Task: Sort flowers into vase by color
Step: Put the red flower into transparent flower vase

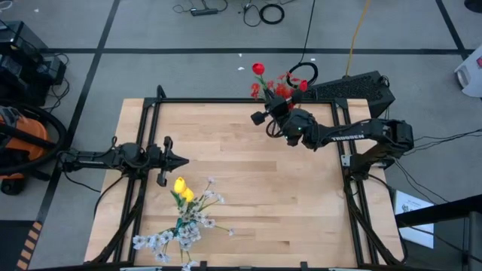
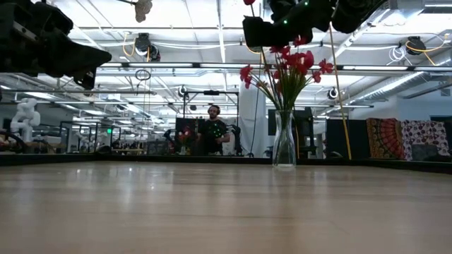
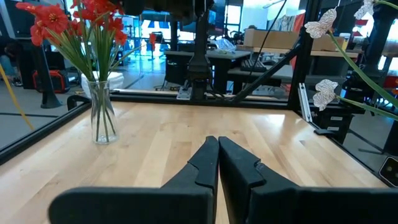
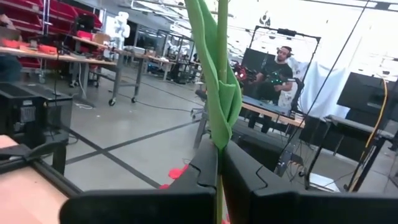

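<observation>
The right pincer (image 1: 265, 114) hangs at the far right of the counter (image 1: 248, 188), clenched on the green stalk of a red tulip (image 1: 258, 69) directly above the glass vase (image 2: 284, 141) of red flowers (image 2: 289, 63), apparently so the stem can drop in with its own color. The left pincer (image 1: 181, 160), clenched on nothing, waits at the left edge, just beyond the yellow and white flowers (image 1: 183, 214) at the near edge. "TROSSEN" is printed on the right arm

1 glass vase (image 3: 102, 115), far right. 2 red tulips (image 1: 258, 69) on stems. 2 yellow tulips (image 1: 182, 189), near left. White blossom sprays (image 1: 162, 239): count unclear. 2 arms. 1 person (image 2: 213, 131) behind table.
</observation>
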Robot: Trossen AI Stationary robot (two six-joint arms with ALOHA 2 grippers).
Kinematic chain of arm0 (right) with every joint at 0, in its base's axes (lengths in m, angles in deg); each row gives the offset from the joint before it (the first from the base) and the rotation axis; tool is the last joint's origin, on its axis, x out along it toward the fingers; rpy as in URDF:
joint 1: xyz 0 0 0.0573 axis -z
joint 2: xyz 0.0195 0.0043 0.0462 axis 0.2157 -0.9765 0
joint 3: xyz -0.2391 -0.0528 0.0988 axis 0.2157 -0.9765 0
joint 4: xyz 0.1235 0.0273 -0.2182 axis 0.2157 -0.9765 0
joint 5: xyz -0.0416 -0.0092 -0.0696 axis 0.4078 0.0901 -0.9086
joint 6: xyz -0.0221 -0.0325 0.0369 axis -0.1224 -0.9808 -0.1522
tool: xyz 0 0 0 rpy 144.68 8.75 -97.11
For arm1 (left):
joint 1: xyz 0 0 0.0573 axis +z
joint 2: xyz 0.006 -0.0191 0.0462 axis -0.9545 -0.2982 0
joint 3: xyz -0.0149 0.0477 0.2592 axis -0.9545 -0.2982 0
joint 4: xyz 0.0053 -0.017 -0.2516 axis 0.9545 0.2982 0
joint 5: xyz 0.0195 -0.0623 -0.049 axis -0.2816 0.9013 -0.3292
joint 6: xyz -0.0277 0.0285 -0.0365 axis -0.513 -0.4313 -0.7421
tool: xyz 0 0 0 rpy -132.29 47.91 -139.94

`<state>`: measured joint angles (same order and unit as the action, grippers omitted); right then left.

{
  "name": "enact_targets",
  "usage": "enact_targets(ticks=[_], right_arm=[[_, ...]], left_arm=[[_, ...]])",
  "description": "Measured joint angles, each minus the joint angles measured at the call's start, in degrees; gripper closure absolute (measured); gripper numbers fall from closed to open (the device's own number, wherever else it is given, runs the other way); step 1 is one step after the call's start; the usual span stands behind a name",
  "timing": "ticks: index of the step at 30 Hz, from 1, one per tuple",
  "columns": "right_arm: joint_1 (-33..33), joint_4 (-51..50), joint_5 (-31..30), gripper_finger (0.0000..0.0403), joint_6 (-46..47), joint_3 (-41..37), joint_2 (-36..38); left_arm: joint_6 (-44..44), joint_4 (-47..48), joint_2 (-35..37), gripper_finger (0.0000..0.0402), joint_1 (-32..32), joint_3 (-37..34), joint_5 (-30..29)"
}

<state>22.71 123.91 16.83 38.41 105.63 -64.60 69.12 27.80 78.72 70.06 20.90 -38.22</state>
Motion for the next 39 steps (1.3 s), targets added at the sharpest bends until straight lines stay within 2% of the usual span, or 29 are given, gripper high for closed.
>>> enact_targets(ticks=[7, 14, 18, 33, 39], right_arm=[[-1.4, -1.5, -2.9, 0.0402, -1.3, 0.0, 0.0], [-1.3, -9.0, -4.0, 0.0402, 7.6, 0.0, -0.1], [-1.4, -11.3, -6.7, 0.0402, 8.5, 0.0, -0.6], [-1.4, -26.6, -7.2, 0.0402, 20.6, 0.0, -0.5], [-2.2, -27.6, -10.1, 0.0402, 20.9, 0.0, -0.5]], left_arm=[[0.0, 0.0, 0.0, 0.0383, 0.0, 0.0, 0.0], [0.0, 0.0, 0.0, 0.0383, 0.0, 0.0, 0.0], [0.0, 0.0, 0.0, 0.0383, 0.0, 0.0, 0.0], [0.0, 0.0, 0.0, 0.0383, 0.0, 0.0, 0.0], [0.0, 0.0, 0.0, 0.0383, 0.0, 0.0, 0.0]])
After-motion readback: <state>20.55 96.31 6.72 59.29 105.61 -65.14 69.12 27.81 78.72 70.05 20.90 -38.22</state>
